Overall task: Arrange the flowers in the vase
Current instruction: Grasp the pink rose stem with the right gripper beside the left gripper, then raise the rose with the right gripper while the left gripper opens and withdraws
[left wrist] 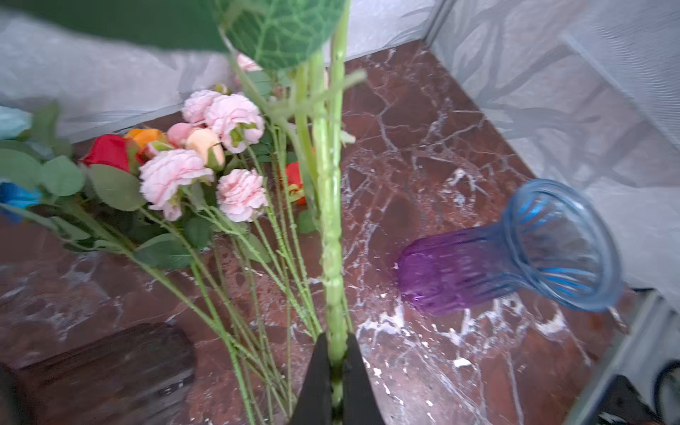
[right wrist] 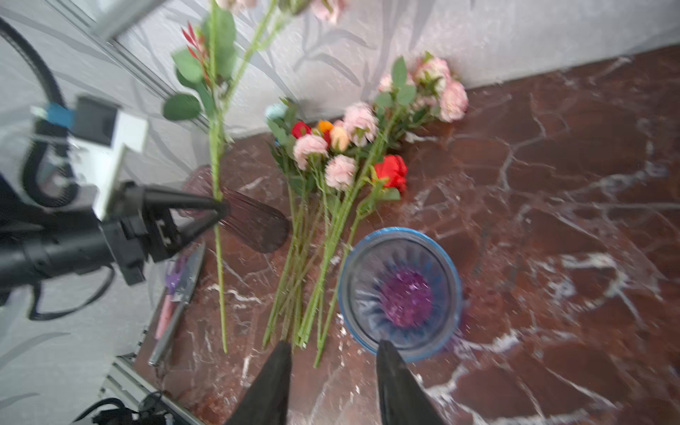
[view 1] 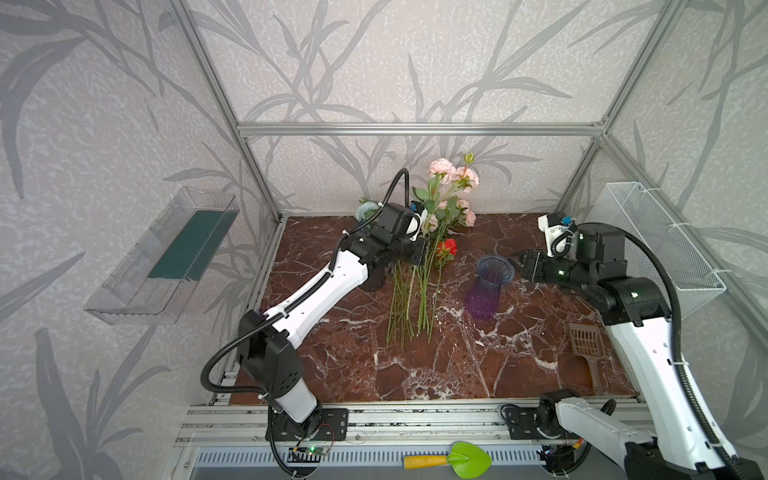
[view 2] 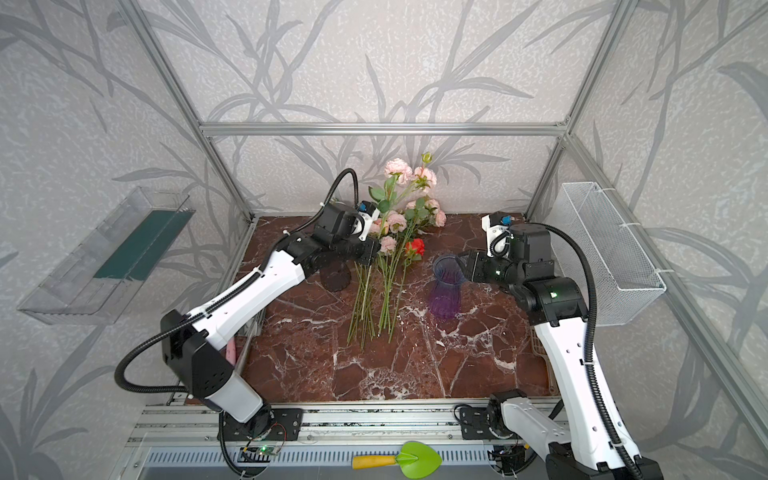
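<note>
The left tool [left wrist: 335,344] is closed tight on the green stem of the held flower [left wrist: 330,220]. This flower stands almost upright above the worktop [view 1: 374,365], and in both top views its pink blooms reach up in front of the back wall. The lower end of the stem hangs below the tool; I cannot tell if it touches the worktop.

The other flowers [right wrist: 340,171] lie in a loose bunch on the worktop, between the left tool and the vase [view 1: 490,286]. Their blooms point to the back wall and their stems to the front edge. Pink blooms are the most, and a red rose [view 1: 448,247] lies on the side nearest the vase. Orange, blue and pale blue blooms are at the far side of the bunch.

The vase stands on its purple base, well to the right of the bunch, with its blue mouth upward.

The right tool [right wrist: 333,344] is just beside the vase mouth, with its jaws apart and nothing gripped between them. One finger is at the rim; whether it touches the glass I cannot tell.

A dark vase [right wrist: 254,224] lies on its side under the left tool. A knife [right wrist: 180,294] lies at the left edge of the worktop.
</note>
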Controlling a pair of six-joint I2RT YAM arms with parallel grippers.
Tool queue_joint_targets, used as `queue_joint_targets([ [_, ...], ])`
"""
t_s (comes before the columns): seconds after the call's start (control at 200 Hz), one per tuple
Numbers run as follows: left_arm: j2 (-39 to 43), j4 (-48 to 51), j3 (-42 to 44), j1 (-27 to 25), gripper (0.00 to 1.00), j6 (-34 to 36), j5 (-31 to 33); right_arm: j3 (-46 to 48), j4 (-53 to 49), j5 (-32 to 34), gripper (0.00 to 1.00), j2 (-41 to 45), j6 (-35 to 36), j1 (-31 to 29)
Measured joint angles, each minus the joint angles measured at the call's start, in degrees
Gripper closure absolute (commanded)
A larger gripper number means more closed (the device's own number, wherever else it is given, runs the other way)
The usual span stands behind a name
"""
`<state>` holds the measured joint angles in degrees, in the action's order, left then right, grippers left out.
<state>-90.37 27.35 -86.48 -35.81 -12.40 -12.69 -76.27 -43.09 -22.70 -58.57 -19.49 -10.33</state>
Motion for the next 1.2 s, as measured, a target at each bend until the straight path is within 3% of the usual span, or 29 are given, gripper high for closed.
queue_joint_targets([
  [0.225, 14.6, -19.5, 18.6, -0.2, 0.92, -4.5, -11.3, -1.6, 10.7, -0.3, 0.46, -0.9, -1.1, -14.4],
  [0.505, 18.1, -30.4, 21.5, -1.0, 0.94, -7.8, -16.8, -6.4, 20.3, 1.3, 0.47, -15.0, -2.0, -28.1],
  [0.67, 18.3, -31.1, 22.9, -0.8, 0.94, -8.9, -16.8, -7.3, 21.4, 3.9, 0.6, -17.5, -3.0, -28.8],
  [0.89, 18.3, -32.1, 23.0, -1.6, 0.94, -9.1, -17.6, -7.4, 23.6, 7.8, 0.63, -17.5, -3.5, -28.8],
  [1.1, 18.3, -32.3, 23.0, -1.6, 0.91, -9.1, -17.4, -8.0, 23.5, 10.7, 0.94, -17.8, -3.2, -28.9],
  [1.205, 18.4, -32.5, 23.1, -1.6, 0.82, -9.2, -17.1, -8.1, 23.6, 10.7, 0.98, -17.8, -3.4, -28.9],
])
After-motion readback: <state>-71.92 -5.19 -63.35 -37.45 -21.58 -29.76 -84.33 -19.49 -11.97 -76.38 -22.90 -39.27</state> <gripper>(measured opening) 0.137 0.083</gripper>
